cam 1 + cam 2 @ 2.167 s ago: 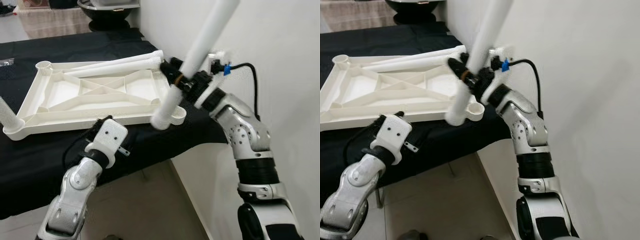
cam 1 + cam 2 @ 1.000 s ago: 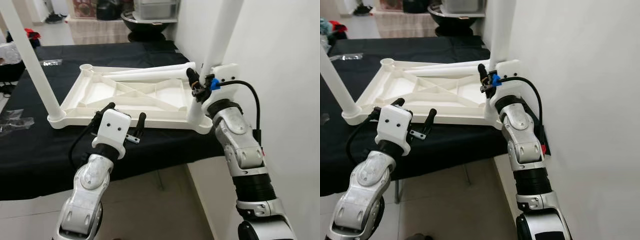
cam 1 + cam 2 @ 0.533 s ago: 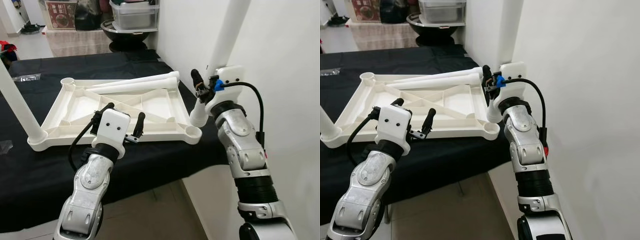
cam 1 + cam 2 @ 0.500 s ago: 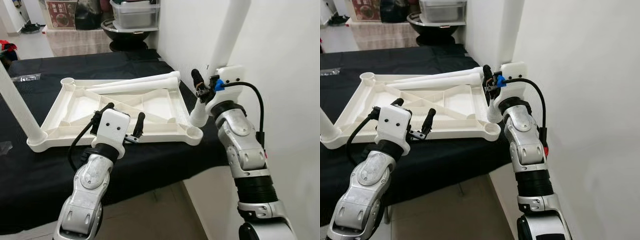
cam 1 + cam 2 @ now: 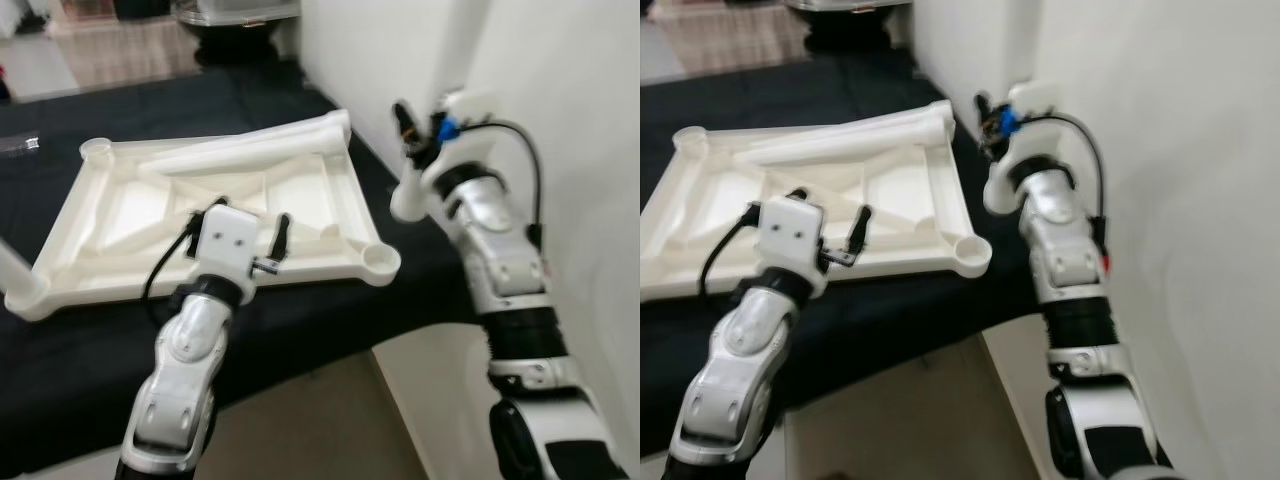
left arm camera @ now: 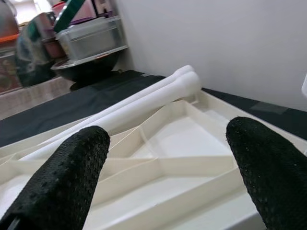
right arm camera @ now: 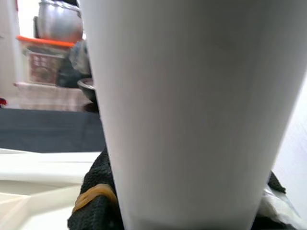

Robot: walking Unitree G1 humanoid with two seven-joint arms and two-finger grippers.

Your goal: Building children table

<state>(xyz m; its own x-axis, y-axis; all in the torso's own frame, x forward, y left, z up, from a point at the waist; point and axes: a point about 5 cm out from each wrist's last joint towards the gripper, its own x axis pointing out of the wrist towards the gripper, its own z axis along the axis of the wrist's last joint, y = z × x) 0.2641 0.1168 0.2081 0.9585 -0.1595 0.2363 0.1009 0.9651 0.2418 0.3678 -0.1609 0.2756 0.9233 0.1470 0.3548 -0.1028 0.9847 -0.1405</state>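
The white tabletop lies upside down on the black-covered surface, with two loose legs resting along its far edge. The right end effector is clenched around a white leg held upright just beside the tabletop's near right corner socket (views blurred). The left end effector hovers over the near edge, fingers spread, released.

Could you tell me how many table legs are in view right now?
4: two lying on the tabletop's far edge, one in the right gripper, one standing at the near left corner.
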